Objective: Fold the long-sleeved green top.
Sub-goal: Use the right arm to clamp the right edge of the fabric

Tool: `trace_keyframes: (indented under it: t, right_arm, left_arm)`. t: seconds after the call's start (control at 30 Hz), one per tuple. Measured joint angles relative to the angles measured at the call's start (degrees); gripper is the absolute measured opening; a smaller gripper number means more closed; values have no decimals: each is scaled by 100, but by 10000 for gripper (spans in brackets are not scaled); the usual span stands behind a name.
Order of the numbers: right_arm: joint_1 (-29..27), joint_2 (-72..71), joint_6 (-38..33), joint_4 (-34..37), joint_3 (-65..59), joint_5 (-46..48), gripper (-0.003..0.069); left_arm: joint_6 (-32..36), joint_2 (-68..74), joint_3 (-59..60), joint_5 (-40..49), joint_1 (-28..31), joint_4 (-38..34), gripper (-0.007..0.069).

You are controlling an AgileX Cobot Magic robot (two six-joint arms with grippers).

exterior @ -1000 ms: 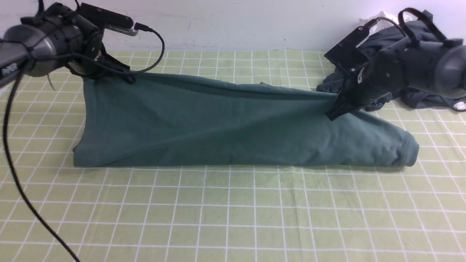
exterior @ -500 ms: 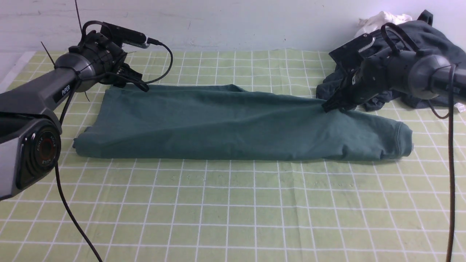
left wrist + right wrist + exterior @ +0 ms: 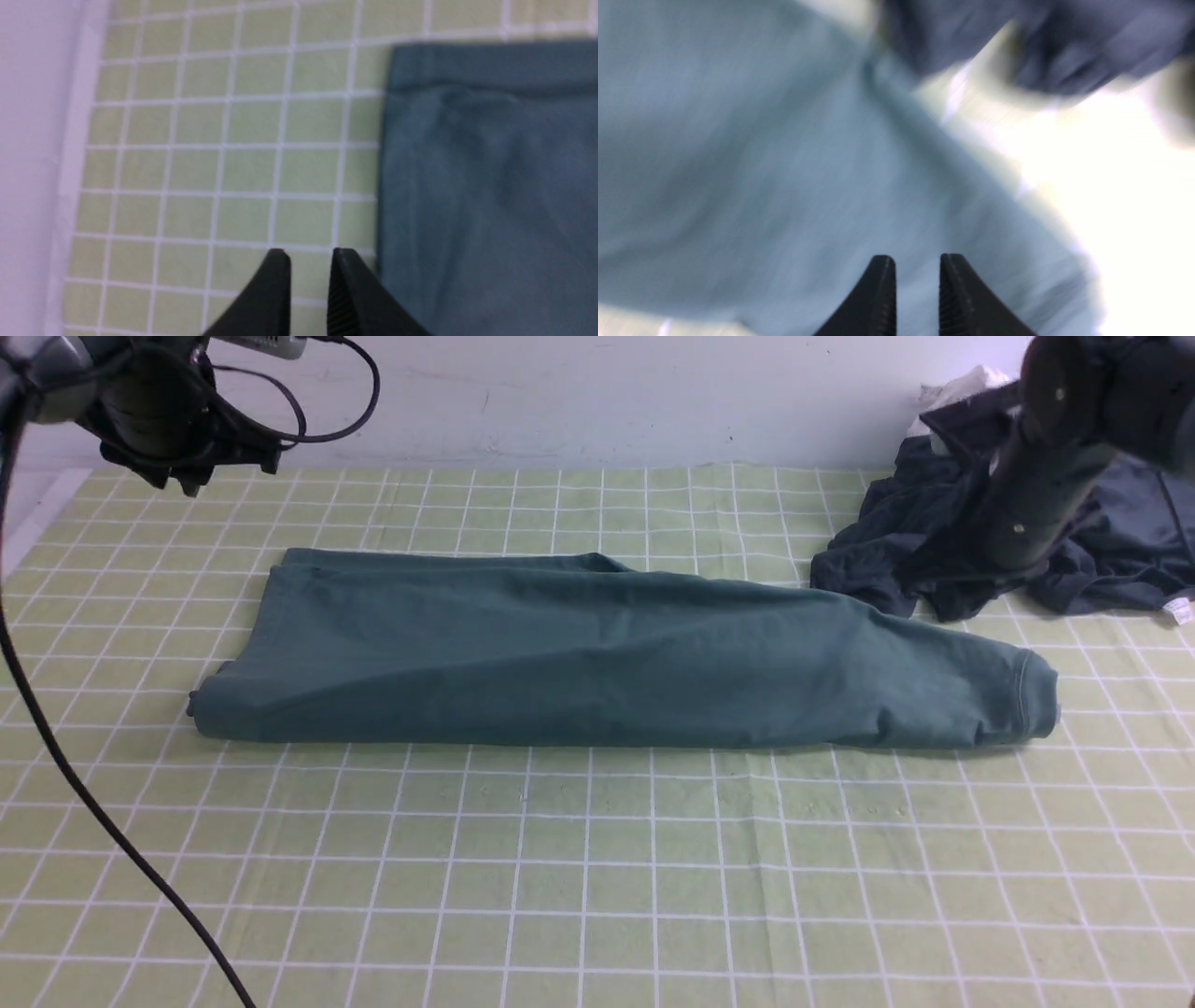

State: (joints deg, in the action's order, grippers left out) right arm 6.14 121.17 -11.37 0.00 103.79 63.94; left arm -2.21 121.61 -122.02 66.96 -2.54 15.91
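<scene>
The green long-sleeved top lies flat on the checked mat as a long folded band running left to right, a ribbed cuff at its right end. My left arm hangs high above the far left corner. Its gripper is open and empty, over bare mat just beside the top's left edge. My right arm is raised at the far right. The right gripper is also open with nothing between its fingers, hovering above the top's right part in a blurred view.
A dark charcoal-grey garment lies crumpled at the back right, touching the top's far edge, with a small white cloth behind it. The left arm's black cable trails across the mat's left side. The wall stands close behind.
Both grippers have let go of the top's far edge and risen away, left arm up and back, right arm up and right. The top has settled flat.
</scene>
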Motion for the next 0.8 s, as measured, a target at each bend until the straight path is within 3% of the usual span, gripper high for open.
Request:
trace_keyframes:
  t: [0.17,0.37,0.63,0.67,0.8]
  right_arm:
    - [-626,125,-205,483,-938,-383,91]
    - [-1228,64,71,443,-1161,-680,104]
    - [-1420,-166,461,958,-1161,-659,316]
    - [-1410,-166,470,1139,-1229,-618,388]
    - [-1408,-134,533,1291,-1462,-812,464]
  left_arm:
    - [469,-916,831,265,6,-1176,-4]
    - [655,-2933,2702,-623,6,-1914,-4]
    - [672,-5558,5545,-2074,6,-1931,-4]
    - [672,-5994,6232,-2362,6,-1807,-4]
    - [672,-6659,7379,-2615,6,-1643,-4]
